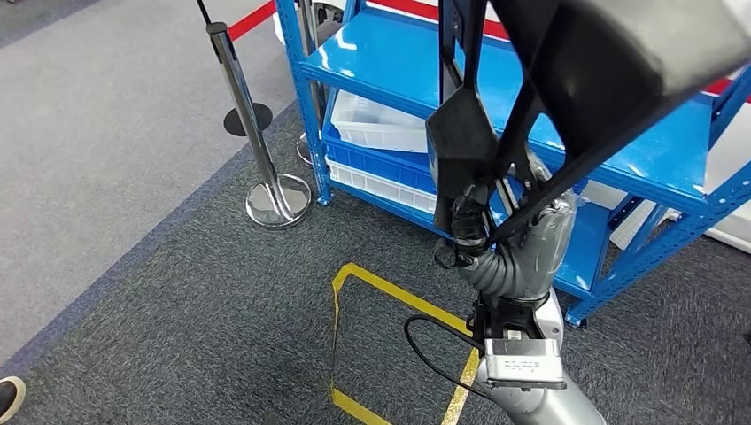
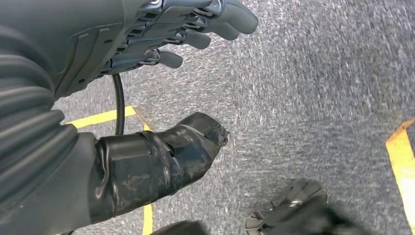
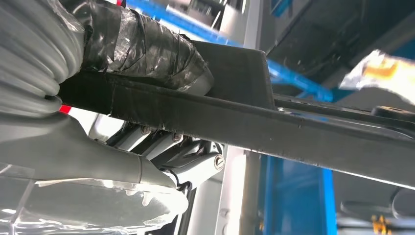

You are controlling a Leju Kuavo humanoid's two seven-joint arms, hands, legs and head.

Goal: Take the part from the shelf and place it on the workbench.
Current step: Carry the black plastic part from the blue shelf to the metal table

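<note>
The right hand (image 1: 469,226) is in the middle of the head view, raised in front of the blue shelf (image 1: 390,62). It grasps the part (image 1: 567,97), a large black frame of flat bars that runs from the hand up to the upper right corner of the frame. In the right wrist view one black bar of the part crosses the picture from left to right, with the taped thumb (image 3: 147,49) on one side of it and the fingers (image 3: 191,156) on the other side.

The left hand (image 2: 195,29) hangs over the grey carpet (image 2: 318,98); its fingers are spread and hold nothing.

On the lower shelf stands a white bin (image 1: 376,119) on a blue crate (image 1: 381,168). At the left of the shelf is a chrome post (image 1: 257,124). Yellow tape (image 1: 390,288) marks a square on the carpet. A label on the right wrist (image 1: 522,365) is too small to read.
</note>
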